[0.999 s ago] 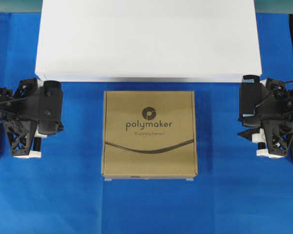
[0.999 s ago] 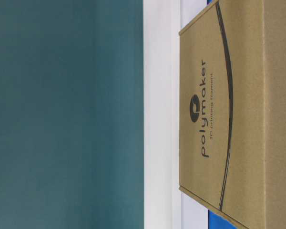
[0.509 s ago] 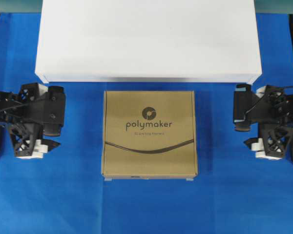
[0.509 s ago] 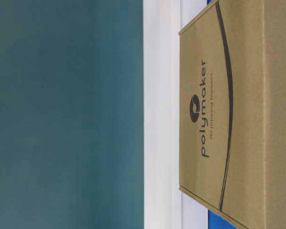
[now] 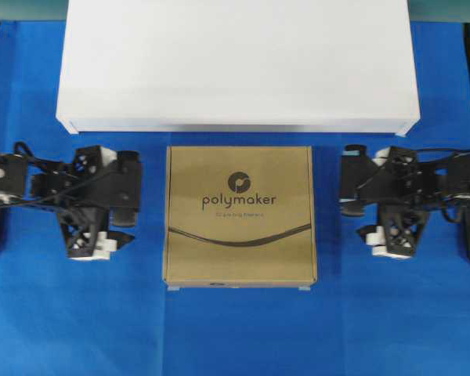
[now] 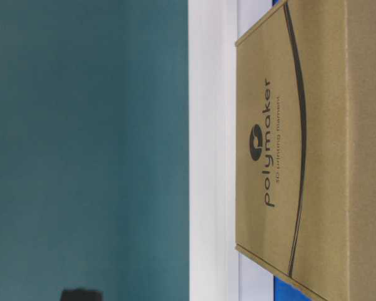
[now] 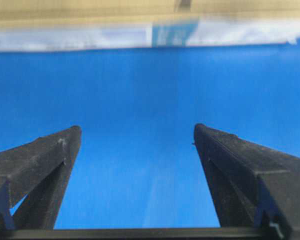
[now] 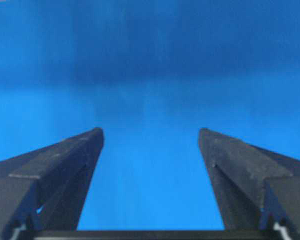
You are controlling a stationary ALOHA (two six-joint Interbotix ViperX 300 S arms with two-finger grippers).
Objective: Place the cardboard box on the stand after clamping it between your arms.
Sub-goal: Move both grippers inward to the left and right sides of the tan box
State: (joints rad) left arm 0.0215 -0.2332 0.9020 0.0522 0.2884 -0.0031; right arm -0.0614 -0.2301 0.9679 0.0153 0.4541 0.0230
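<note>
Overhead view: the box (image 5: pixel 240 215) lies flat on the blue cloth (image 5: pixel 235 337) in the middle of the frame, with the stand (image 5: pixel 236 66) above it. A thin strip of cloth separates the upper edge of the box from the front wall of the stand, so they are near but apart. The stand is much wider than the box on both sides.

The left gripper (image 5: pixel 127 211) is at the left of the box and the right gripper (image 5: pixel 352 207) at the right. Each is just beside a side edge of the box, with a narrow band of cloth between; neither touches it. Wide free cloth remains below the box and in the lower corners of the frame.

In the left wrist view both fingers (image 7: pixel 45 160) stand far apart with only cloth between them, and the left side of the box (image 7: pixel 140 25) crosses the top of the frame, blurred. In the right wrist view the fingers (image 8: pixel 65 165) are also spread wide over cloth; the dark band above may be a shadow, I cannot tell. Both grippers are released and hold nothing.

The box is square, brown, with a "polymaker" word, a round emblem and a curved dark line. In the table-level view, which appears turned on its side, it (image 6: pixel 313 150) fills the right part, with the stand (image 6: pixel 210 150) as a white band beside it.
</note>
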